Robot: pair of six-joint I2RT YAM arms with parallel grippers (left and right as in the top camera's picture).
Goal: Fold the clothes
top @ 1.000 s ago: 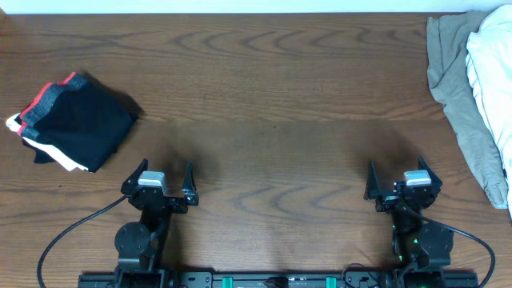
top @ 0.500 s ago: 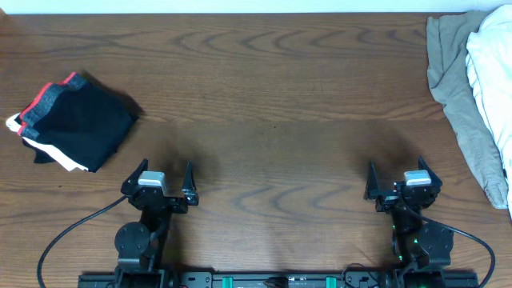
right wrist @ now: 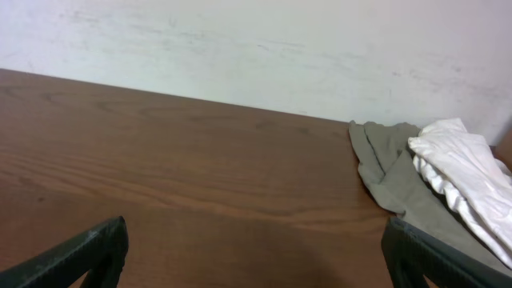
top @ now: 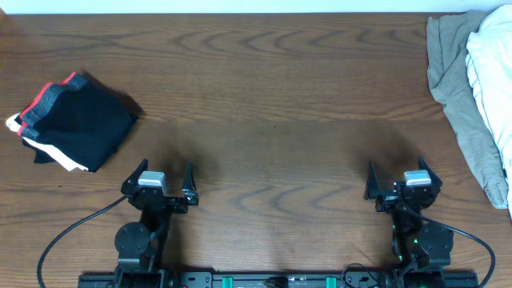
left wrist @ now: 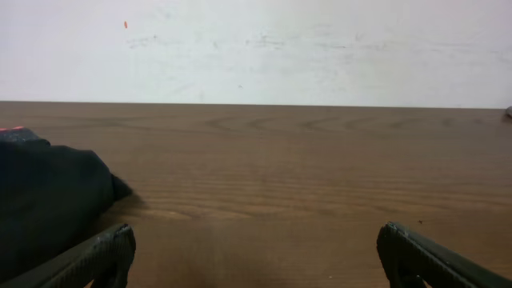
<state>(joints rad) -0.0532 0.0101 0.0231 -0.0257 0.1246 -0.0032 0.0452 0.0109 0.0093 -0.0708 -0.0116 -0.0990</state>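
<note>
A folded pile of black, red-edged clothes [top: 74,124] lies at the table's left; its dark edge [left wrist: 48,200] shows at the left of the left wrist view. A grey-khaki garment [top: 460,112] with a white one [top: 490,72] on it is heaped at the right edge, seen too as grey-khaki cloth [right wrist: 384,164] and white cloth [right wrist: 464,172]. My left gripper [top: 160,178] rests open near the front edge, nothing between its fingers [left wrist: 96,256]. Farther right along that edge, the right gripper [top: 396,176] is open and empty as well, fingers [right wrist: 88,248] wide apart.
The brown wooden table [top: 272,96] stretches between the two piles. A white wall [left wrist: 256,48] runs behind its far edge. Black cables [top: 72,232] trail from the arm bases at the front.
</note>
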